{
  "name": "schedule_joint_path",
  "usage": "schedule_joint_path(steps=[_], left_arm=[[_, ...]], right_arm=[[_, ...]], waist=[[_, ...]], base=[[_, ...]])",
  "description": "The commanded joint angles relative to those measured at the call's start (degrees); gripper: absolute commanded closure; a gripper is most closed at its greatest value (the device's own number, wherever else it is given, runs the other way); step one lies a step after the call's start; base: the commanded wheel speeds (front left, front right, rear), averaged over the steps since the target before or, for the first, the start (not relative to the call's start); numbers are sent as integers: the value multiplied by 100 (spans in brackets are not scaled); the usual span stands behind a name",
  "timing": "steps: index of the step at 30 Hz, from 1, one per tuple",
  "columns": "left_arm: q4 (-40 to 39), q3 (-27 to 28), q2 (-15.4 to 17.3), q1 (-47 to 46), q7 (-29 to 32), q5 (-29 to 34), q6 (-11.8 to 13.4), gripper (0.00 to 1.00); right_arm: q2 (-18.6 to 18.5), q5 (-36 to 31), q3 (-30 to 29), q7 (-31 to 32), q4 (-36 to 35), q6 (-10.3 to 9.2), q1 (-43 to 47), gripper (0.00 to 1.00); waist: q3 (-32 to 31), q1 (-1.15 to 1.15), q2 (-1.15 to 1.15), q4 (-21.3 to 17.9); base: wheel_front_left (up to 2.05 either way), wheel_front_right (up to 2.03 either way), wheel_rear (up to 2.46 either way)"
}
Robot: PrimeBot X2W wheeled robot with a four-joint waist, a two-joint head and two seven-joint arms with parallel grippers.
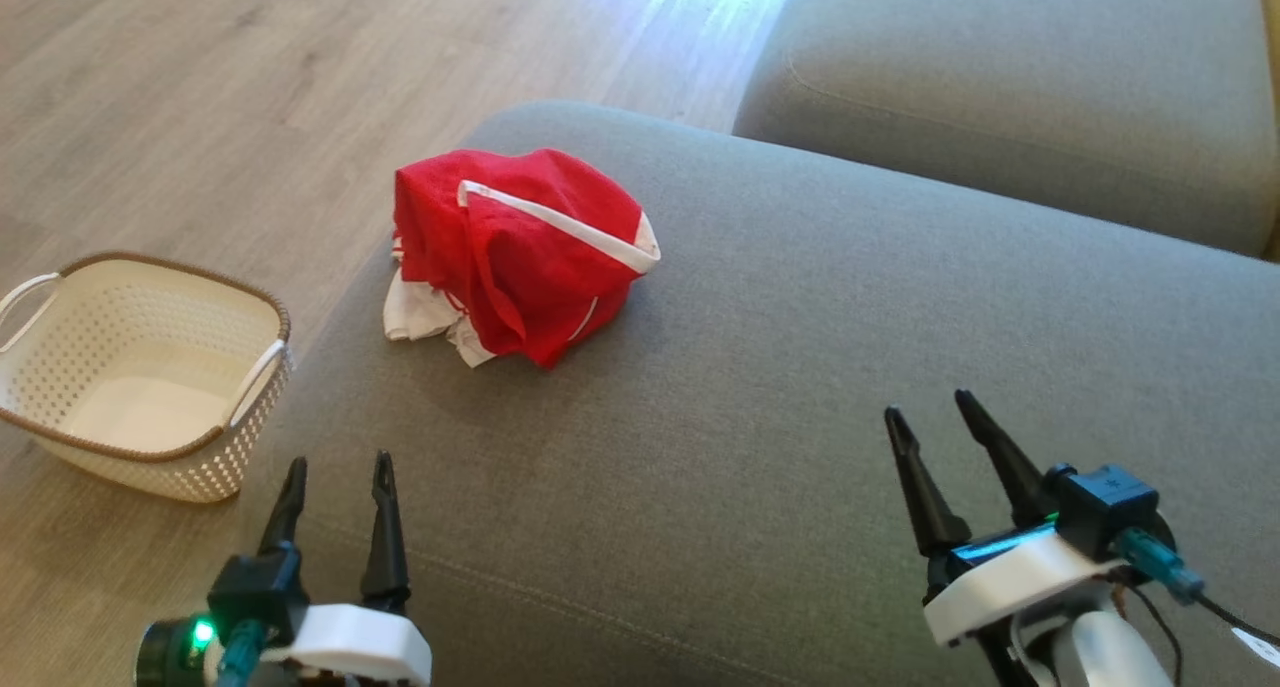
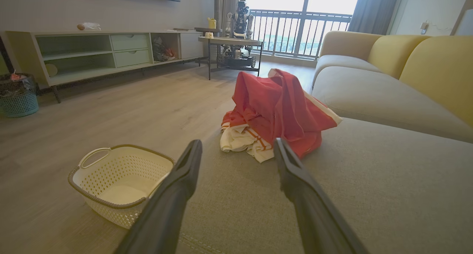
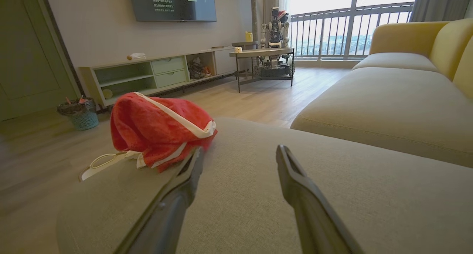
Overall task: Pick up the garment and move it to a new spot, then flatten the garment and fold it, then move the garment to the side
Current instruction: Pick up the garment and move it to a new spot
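Well beyond the left fingers (image 1: 385, 527) and right fingers (image 1: 920, 487), both released, lies the crumpled garment (image 1: 515, 252).

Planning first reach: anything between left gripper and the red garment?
Nothing visible: only bare cushion lies between the open left gripper and the garment. The basket stands on the floor, left of that path.

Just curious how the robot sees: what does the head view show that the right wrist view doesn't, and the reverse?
Head view's extras: the left tool, open, and the whole basket. Right wrist view's extras: the TV, shelf, bin and window. Shared: the red garment on the grey sofa, and the open right tool.
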Motion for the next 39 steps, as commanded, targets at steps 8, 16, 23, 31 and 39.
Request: schedule_joint_path(steps=[8,16,23,31,39], left_arm=[[-104,355,375,-783,189,-211,-321,0],[212,608,573,-1975,1479,-1337,-1066,0],[561,583,979,-2806,2506,-1552,-1192,0],[1538,511,1270,-3508,2978,-1461,-1172,0],[2185,545,1385,-3881,3006,-1613,-1234,100]], right_arm=[[-63,-275,-95,-54,-294,-1,-270,0],[-63,-486,-197,-1,-517,-1,-485,0],[-63,-603,-175,76,-698,-1,-656,0],[-63,-653,-74,98,-780,-1,-820,0],[-63,-655,-94,73,-742,-1,-855,0]], waist=[[473,0,0,-375],[1049,0,0,-692],[1429,0,0,-918],[1730,0,0,-1152],[1767,0,0,-1270]], base=[[0,0,0],[0,0,0],[0,0,0],[0,0,0],[0,0,0]])
